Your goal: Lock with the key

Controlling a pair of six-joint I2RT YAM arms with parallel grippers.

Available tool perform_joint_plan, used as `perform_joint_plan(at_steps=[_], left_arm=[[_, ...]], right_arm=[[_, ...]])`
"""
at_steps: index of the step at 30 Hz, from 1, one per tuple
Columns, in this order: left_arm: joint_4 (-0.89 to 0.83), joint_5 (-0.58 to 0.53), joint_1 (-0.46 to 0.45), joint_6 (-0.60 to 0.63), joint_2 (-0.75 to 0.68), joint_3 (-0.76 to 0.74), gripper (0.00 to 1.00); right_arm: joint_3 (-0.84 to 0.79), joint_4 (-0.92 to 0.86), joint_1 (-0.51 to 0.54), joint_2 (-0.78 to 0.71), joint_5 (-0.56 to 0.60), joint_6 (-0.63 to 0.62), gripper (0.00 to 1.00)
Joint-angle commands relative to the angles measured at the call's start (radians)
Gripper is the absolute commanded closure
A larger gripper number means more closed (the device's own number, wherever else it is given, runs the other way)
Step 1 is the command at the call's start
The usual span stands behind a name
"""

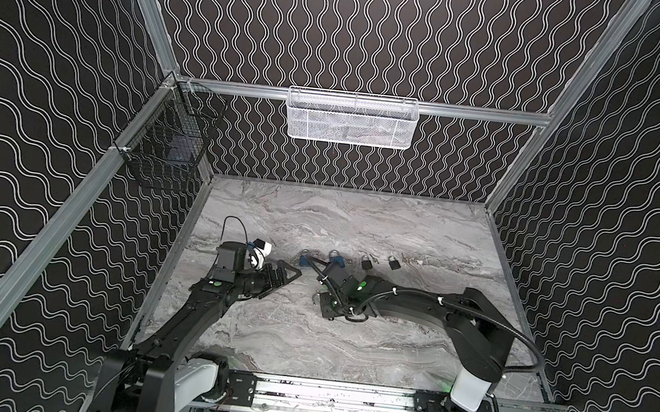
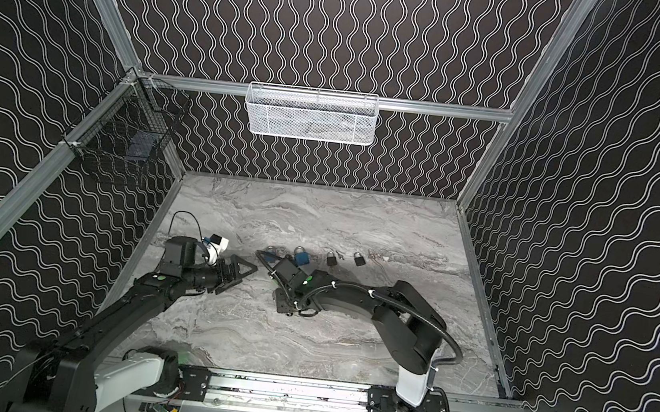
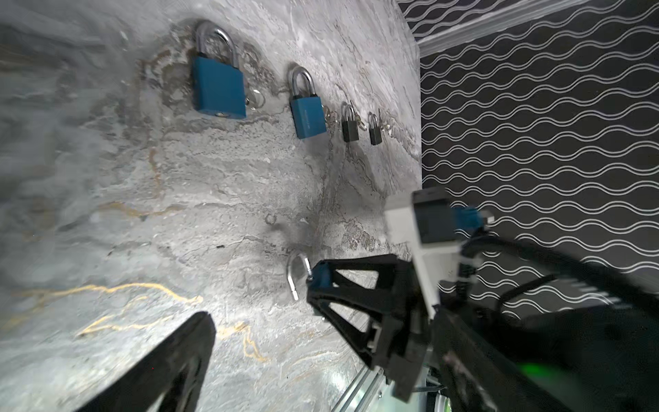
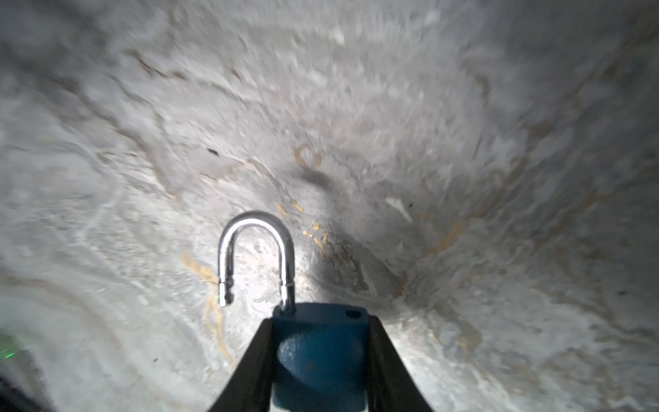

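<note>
Left fingers [image 3: 189, 351] stand spread wide, while right fingers [image 4: 256, 367] are clamped partway closed.

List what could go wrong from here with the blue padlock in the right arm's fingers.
1. The held padlock has its shackle swung away from its hole; pushed down now, it would likely pass beside the body, not latch.
2. The right fingers pinch only the body's sides, so a push could twist it loose.
3. Several keys lie by the other padlocks; a wrong pick is possible.

White mesh basket [image 1: 349, 129], black wire basket [image 1: 165, 148], grey marble tabletop [image 1: 360, 222], wavy-patterned walls [image 1: 359, 30]
</note>
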Motion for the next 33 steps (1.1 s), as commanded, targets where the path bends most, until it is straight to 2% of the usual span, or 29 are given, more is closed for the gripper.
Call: perform_joint_plan(at_steps=[1,6,11,18,27,33], left_arm=[[0.171,0.007,-0.052,-0.056,0.058,-0.006,0.05],[0.293,-0.040,-0.167,-0.116,0.153,0.014,0.11],[0.372,-0.056,-0.234,-0.152,0.231,0.048,0.18],[0.444,-0.052,-0.268,-0.186,0.285,0.054,0.32],[0.416,-0.051,-0.285,-0.174,0.259,0.043,0.55],[0.377,-0.044,-0.286,-0.150,0.253,0.051,0.59]], right_arm=[[-0.030,0.060,-0.036,-0.063,-0.094,-0.087,0.91],[-0.046,0.062,-0.062,-0.125,-0.126,-0.136,0.91],[-0.066,0.080,-0.066,-0.154,-0.148,-0.147,0.91],[-0.095,0.093,-0.078,-0.193,-0.151,-0.141,0.91],[-0.094,0.094,-0.091,-0.189,-0.153,-0.137,0.91],[-0.082,0.098,-0.092,-0.178,-0.161,-0.137,0.91]])
